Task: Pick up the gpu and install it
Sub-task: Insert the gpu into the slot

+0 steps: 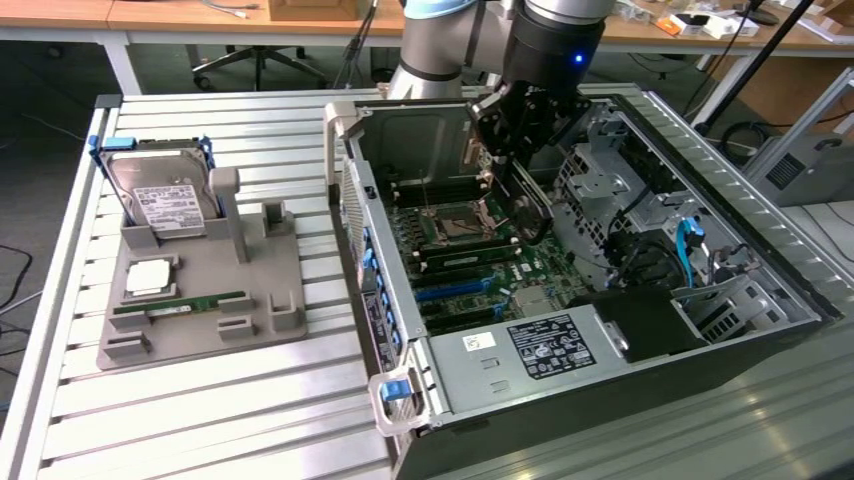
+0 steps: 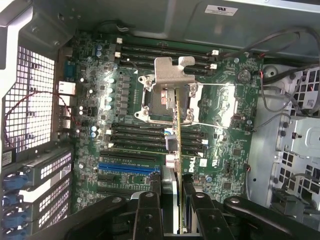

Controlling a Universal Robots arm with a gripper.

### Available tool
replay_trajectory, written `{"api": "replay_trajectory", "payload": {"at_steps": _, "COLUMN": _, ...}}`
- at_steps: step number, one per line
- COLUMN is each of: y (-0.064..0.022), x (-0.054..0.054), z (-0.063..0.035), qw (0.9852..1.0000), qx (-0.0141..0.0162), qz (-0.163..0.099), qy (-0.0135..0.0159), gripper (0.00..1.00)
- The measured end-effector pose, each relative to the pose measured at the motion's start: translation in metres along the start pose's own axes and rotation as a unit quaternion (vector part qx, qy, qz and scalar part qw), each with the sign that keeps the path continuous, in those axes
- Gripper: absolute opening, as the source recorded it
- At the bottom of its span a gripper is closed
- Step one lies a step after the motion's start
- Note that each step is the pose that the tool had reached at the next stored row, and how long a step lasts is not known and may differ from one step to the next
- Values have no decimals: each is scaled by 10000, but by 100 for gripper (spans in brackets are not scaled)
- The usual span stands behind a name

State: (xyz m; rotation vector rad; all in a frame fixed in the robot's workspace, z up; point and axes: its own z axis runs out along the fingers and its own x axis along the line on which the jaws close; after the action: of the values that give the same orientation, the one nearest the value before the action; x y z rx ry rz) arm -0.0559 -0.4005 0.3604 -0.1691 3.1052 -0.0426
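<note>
Gripper (image 1: 517, 150) hangs from your arm over the open case (image 1: 747, 330), reaching down into it. In the wrist view your gripper (image 2: 176, 212) has its two black fingers (image 2: 149, 212) drawn in against the gpu (image 2: 178, 130), one on each face, so the card is pinched between them.

You see the gpu edge-on there, a thin line running from the fingers across the motherboard (image 2: 220, 150) towards the CPU socket (image 2: 150, 102), with its silver bracket (image 2: 173, 72) at the far end. In the exterior view the gpu (image 1: 525, 205) stands on edge below the gripper, slightly tilted, inside the case and above the motherboard (image 1: 534, 275), close to the CPU socket (image 1: 458, 225). You cannot tell from either view whether its lower edge touches the board.

The blue slot (image 2: 127, 168) lies beside the card's line, apart from it; in the exterior view that slot (image 1: 447, 290) is nearer the camera than the card.

On the slatted table (image 1: 200, 430), to the exterior view's left of the case, a grey stand (image 1: 267, 290) holds the hard drive (image 1: 160, 200) upright and a memory stick (image 1: 180, 303) lying flat, both well apart from your gripper.
</note>
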Motion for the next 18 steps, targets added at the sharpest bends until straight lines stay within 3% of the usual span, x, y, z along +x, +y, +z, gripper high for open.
{"api": "replay_trajectory", "payload": {"at_steps": 14, "y": 0, "x": 0, "z": 1, "qw": 9999, "qx": -3, "qz": -101, "qy": -3, "gripper": 27}}
{"api": "replay_trajectory", "payload": {"at_steps": 18, "y": 0, "x": 0, "z": 2, "qw": 9992, "qx": -12, "qz": -412, "qy": -12, "gripper": 27}}
